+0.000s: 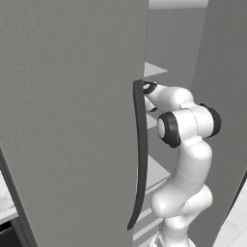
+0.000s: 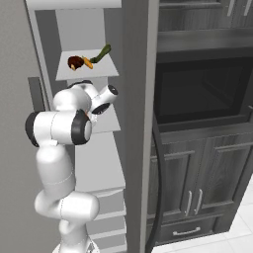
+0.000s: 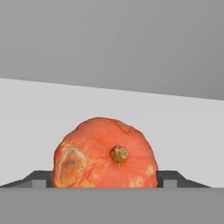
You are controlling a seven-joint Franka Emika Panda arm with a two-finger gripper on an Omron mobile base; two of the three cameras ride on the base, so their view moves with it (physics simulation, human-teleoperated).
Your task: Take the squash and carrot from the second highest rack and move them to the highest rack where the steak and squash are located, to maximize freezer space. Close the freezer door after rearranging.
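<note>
In the hand view the tool (image 3: 105,183) sits at the bottom centre of the frame, its two dark fingertips (image 3: 40,179) spread to either side of an orange squash (image 3: 105,153); the tips stand just beside its flanks, and whether they already press on the skin I cannot tell; the jaws look wide and straddling, not yet a settled pinch. The squash fills the lower middle of that frame, its brown stem scar facing the camera, and it rests on a pale shelf, by my judgement the second highest rack (image 3: 183,131), with the grey back wall of the freezer (image 3: 109,39) across the top.

In the right base view the white arm (image 2: 59,128) rises from the lower left and reaches into the open cabinet at mid-left; above it, in the upper left, the highest rack (image 2: 89,73) carries a dark steak (image 2: 75,62), a small orange carrot (image 2: 88,63) touching it and a long green squash (image 2: 101,53) leaning behind. In the left base view the freezer door (image 1: 67,120) covers the left half of the frame.

The step in hand appears to be grasping the orange squash; to do it well, the fingers should close across its widest part, evenly on both sides, firm enough that the round skin does not roll out; then lift straight up before drawing back, keeping clear of the rack above.
</note>
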